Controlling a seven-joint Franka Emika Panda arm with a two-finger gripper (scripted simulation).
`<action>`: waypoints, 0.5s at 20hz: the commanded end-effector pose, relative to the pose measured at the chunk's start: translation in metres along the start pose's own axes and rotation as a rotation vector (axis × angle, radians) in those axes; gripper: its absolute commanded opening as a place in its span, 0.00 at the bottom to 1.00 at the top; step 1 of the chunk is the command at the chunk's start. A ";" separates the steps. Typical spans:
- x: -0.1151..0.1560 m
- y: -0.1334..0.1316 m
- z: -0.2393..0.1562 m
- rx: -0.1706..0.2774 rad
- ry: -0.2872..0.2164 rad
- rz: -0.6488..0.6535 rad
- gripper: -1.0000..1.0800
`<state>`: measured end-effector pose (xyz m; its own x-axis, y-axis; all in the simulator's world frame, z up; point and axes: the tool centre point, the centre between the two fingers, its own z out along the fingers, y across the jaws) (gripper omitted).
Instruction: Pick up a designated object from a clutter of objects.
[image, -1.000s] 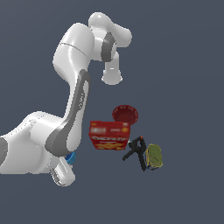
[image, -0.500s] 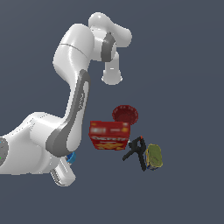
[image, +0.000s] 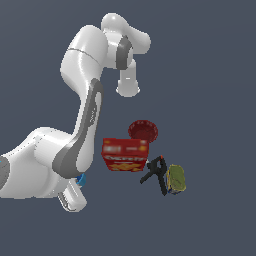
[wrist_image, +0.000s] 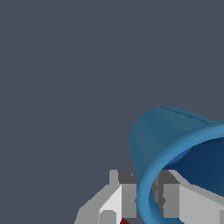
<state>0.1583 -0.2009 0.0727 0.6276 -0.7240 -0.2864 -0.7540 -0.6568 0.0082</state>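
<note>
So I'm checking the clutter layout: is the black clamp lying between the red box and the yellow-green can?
Yes, the black clamp sits between the red box and yellow-green can.

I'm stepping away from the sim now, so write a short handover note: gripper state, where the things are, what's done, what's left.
Gripper: its fingers stand on either side of the blue cup's rim, one inside and one outside. Whether they are closed on the wall cannot be told.
Blue cup: in the exterior view only a sliver shows beside the arm, at that view's left, apart from the rest.
Clutter: red cracker box, dark red bowl behind it, black clamp and yellow-green can towards that view's right.
Done: gripper is at the cup.
Left: confirm the grasp, then lift the cup.
</note>
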 end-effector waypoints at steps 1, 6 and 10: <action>-0.001 0.001 -0.004 0.001 0.002 0.000 0.00; -0.008 0.006 -0.011 0.001 0.002 0.000 0.00; -0.016 0.013 -0.021 0.001 0.002 0.000 0.00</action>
<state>0.1448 -0.2014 0.0903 0.6268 -0.7243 -0.2875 -0.7543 -0.6564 0.0092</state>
